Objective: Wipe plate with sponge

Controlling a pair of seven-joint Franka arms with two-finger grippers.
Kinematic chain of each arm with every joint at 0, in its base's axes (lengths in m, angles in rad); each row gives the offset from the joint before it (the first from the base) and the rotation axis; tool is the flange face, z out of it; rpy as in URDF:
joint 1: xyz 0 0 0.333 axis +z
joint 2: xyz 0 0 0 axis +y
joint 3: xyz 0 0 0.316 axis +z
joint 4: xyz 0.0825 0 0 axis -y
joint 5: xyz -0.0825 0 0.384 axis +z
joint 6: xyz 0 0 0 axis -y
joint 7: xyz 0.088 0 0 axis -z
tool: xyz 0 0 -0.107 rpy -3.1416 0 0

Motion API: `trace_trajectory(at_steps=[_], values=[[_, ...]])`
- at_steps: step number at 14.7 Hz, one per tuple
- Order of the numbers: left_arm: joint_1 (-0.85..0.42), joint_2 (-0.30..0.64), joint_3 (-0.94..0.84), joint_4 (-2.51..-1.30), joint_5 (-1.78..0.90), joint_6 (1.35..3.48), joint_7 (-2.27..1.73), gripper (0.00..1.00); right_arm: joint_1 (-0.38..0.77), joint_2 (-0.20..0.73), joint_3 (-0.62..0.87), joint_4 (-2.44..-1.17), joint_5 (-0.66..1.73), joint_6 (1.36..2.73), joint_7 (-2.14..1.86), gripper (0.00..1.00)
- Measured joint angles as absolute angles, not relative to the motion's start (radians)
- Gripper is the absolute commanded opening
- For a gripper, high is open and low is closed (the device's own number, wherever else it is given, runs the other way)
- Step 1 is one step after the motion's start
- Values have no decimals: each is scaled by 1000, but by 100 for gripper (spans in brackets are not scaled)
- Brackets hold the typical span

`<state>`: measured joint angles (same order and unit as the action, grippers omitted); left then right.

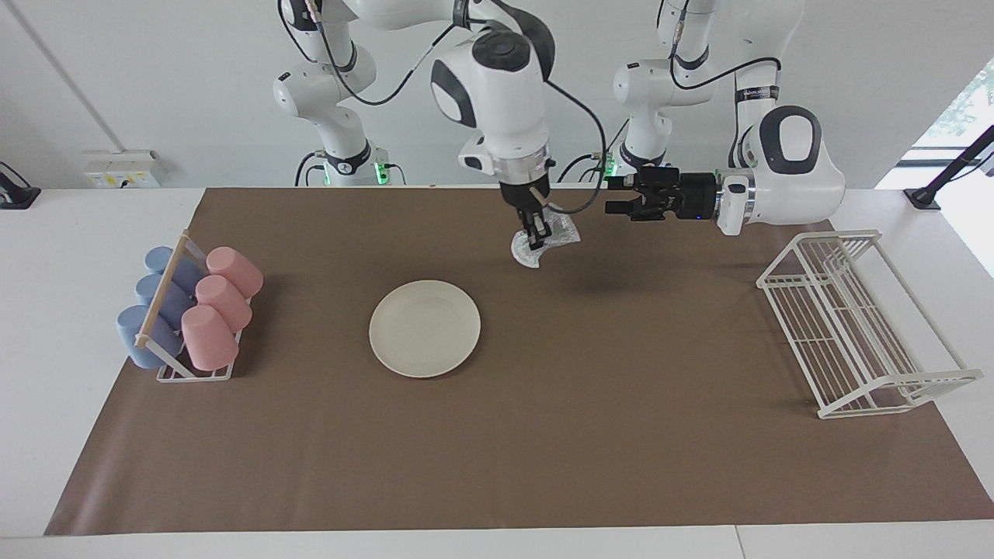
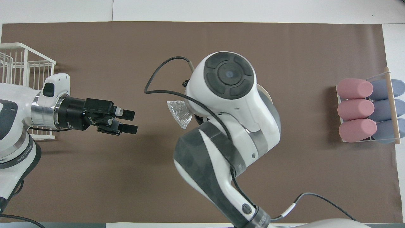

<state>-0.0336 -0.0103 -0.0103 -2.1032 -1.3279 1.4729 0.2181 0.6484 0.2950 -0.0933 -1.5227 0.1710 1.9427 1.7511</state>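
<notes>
The cream-white plate [image 1: 425,328] lies flat on the brown mat near the table's middle. In the overhead view my right arm covers it, and only a sliver of its rim [image 2: 265,92] shows. My right gripper [image 1: 537,231] points down and is shut on the silvery, wrinkly sponge [image 1: 546,242], holding it high above bare mat, clear of the plate. The sponge [image 2: 179,113] sticks out from under the right arm in the overhead view. My left gripper [image 1: 615,196] is open and empty. It lies level above the mat beside the sponge and also shows in the overhead view [image 2: 133,122].
A rack with several pink and blue cups [image 1: 190,314] stands at the right arm's end of the mat and shows in the overhead view [image 2: 367,110]. A white wire dish rack [image 1: 854,326] stands at the left arm's end and shows in the overhead view [image 2: 22,63].
</notes>
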Motion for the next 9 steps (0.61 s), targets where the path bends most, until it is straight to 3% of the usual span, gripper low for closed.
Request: trace_trajectory(at_steps=[5, 9], values=[[-33, -9, -3, -2103, -1201, 1503, 255, 100, 534, 197, -95, -1958, 172, 2365, 1548, 0], [-33, -7, -1, -2104, -1027, 1557, 277, 100, 556, 215, -84, -2104, 172, 2491, 1541, 0]])
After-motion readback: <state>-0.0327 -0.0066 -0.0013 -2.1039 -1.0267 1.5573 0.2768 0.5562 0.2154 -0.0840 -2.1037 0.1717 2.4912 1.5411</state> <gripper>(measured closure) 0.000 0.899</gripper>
